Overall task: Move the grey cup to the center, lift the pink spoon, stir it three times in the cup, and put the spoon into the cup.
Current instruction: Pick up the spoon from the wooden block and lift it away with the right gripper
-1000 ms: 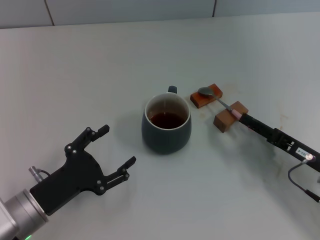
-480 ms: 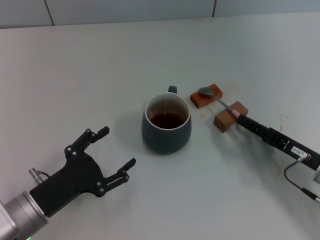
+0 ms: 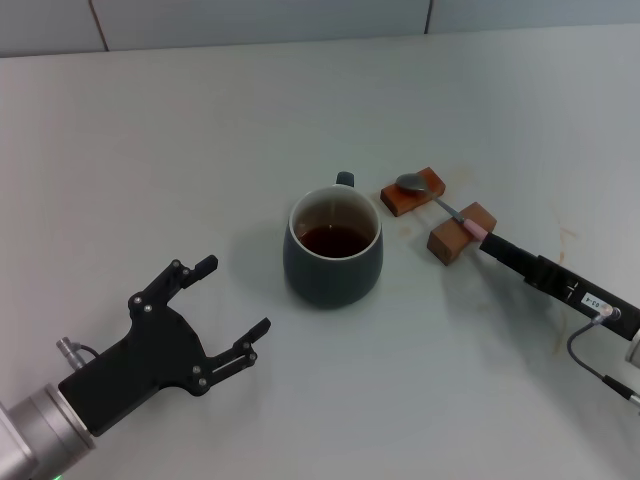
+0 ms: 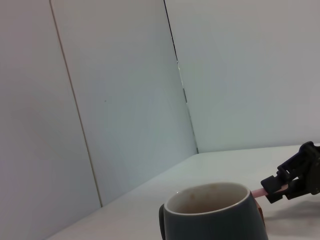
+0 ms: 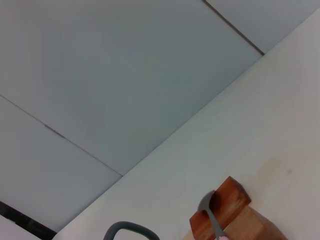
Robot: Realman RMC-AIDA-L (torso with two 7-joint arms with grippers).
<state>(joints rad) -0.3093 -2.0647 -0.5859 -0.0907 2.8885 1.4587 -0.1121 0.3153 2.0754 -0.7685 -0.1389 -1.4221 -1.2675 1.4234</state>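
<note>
The right gripper (image 3: 486, 241) is closing its tips on the handle end of the pink spoon (image 3: 440, 205), which lies across two wooden blocks (image 3: 437, 214) just beside the grey cup (image 3: 333, 247). The left gripper (image 3: 215, 305) rests wide open and empty, near the cup. The cup looks already placed; lifting, stirring and dropping the spoon in all remain.

light: bright, even, diffuse | shadows: soft, faint beneath objects | glare: slight | focus: sharp
</note>
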